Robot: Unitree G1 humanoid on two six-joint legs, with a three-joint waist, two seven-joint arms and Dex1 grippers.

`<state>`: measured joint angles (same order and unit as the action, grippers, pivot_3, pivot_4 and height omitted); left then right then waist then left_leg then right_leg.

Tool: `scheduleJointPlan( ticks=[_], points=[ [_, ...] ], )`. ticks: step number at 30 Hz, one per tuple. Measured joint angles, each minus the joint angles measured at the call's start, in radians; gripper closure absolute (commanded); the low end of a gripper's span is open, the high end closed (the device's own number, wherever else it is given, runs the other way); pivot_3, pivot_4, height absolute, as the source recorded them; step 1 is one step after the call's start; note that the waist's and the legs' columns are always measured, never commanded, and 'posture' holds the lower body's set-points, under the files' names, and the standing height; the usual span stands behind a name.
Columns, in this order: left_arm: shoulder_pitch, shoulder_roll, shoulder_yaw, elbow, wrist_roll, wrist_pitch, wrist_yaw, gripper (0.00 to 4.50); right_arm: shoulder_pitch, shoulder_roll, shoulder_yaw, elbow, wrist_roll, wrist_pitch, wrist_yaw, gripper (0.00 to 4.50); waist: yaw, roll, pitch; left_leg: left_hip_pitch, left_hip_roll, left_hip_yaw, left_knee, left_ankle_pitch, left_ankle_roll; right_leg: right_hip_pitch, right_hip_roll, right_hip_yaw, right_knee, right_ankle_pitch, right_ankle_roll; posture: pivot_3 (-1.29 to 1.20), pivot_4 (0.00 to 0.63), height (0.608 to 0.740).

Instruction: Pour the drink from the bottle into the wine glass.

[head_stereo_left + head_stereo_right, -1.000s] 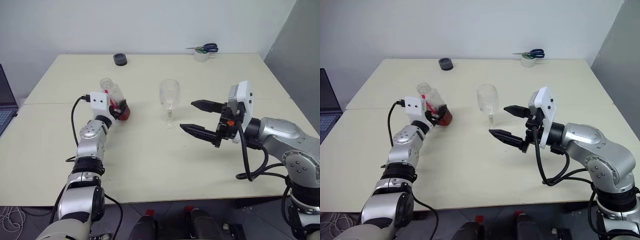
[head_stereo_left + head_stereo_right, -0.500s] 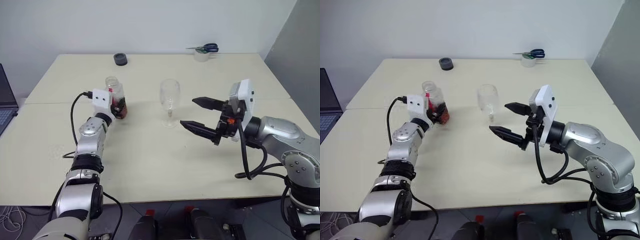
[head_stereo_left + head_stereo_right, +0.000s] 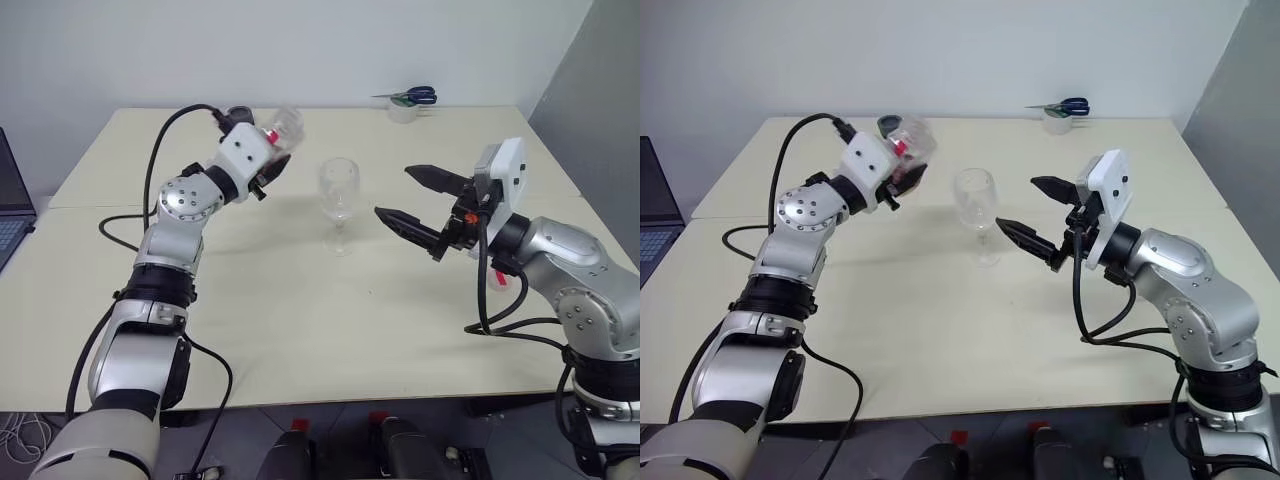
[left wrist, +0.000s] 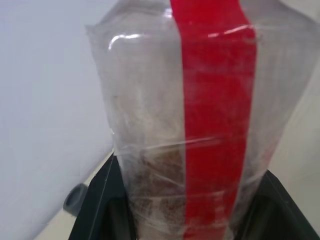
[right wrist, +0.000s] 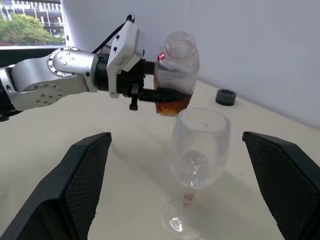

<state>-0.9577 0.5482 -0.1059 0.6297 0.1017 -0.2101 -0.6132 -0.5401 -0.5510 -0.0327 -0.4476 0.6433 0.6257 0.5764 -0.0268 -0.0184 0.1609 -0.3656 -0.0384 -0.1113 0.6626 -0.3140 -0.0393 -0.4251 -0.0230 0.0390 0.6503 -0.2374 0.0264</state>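
Left tool (image 3: 908,170), gripping the bottle (image 5: 174,74), has lifted it off the surface beside the glass (image 3: 338,190); right tool (image 3: 420,200) gapes; pouring next.

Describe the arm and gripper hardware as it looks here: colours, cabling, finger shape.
Both arms are silver-grey metal segments with black joint bands and loose black cables looping outside. Each wrist carries a white boxy camera housing. The right gripper has two black, pointed, tapering fingers with textured pads; orange fittings sit at its base. The left gripper is black too.
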Motion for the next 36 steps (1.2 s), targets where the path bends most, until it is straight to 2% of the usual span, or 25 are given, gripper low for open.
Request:
scheduleJointPlan(
  ticks=[7,16,36],
  points=[
    [-0.144,0.028,-0.056,0.129,0.087,-0.136,-0.034,2.74,-0.003,0.083,0.028,0.023,-0.073,-0.089,-0.008,0.00,-0.002,0.000,0.000,0.000,-0.001,0.000,0.000,0.000,0.000,-0.001,0.000,0.001,0.001,0.000,0.000,0.00,0.150,0.740],
    [-0.233,0.040,-0.130,0.311,0.209,-0.272,-0.023,2.74,-0.001,0.116,0.068,0.036,-0.150,-0.141,-0.006,0.00,-0.004,0.000,0.000,0.000,-0.002,0.000,0.000,0.000,0.000,-0.001,0.001,0.001,0.001,0.000,0.000,0.00,0.150,0.740],
    [-0.359,0.079,-0.264,0.472,0.472,-0.439,0.204,2.74,0.052,0.160,0.074,0.038,-0.192,-0.199,-0.006,0.00,-0.005,0.000,0.000,-0.001,-0.002,0.003,0.002,0.000,0.001,-0.005,0.001,0.003,0.009,-0.001,0.001,0.00,0.150,0.740]
  ],
)
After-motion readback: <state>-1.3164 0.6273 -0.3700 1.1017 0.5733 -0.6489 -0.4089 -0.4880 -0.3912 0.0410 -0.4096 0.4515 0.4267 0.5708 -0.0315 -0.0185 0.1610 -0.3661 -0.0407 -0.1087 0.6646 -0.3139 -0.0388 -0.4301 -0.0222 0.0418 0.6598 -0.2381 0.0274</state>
